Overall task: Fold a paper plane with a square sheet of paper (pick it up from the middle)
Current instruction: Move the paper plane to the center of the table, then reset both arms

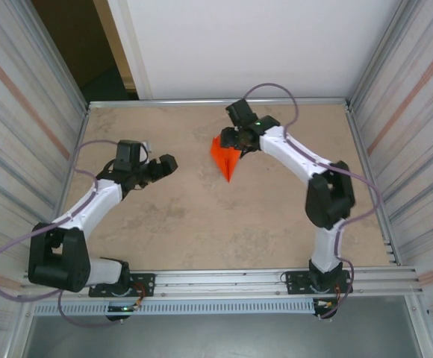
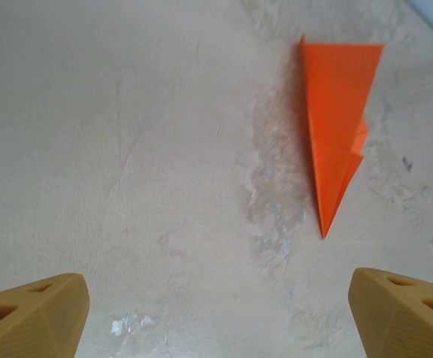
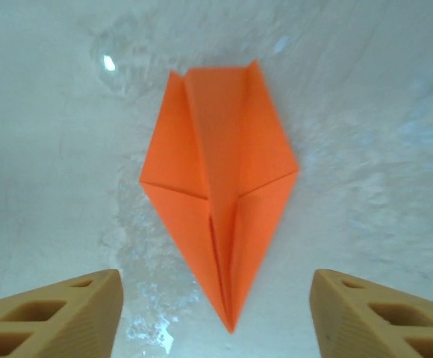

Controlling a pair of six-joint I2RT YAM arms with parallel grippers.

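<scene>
The white-shelled left arm (image 1: 101,198) and right arm (image 1: 295,153) had bulky black joint housings (image 1: 58,259). Pale purple cables (image 1: 270,85) looped beside them. Their tan plastic fingers (image 3: 89,313) had hollow cut-outs.

My left arm bends at the elbow and reaches inward, and my left gripper (image 1: 164,162) is angled downward, its jaws spread wide and empty. My right arm stretches farther forward with the wrist turned inward. My right gripper (image 1: 237,139) points down, tan fingers (image 3: 60,313) parted, gripping nothing.
</scene>
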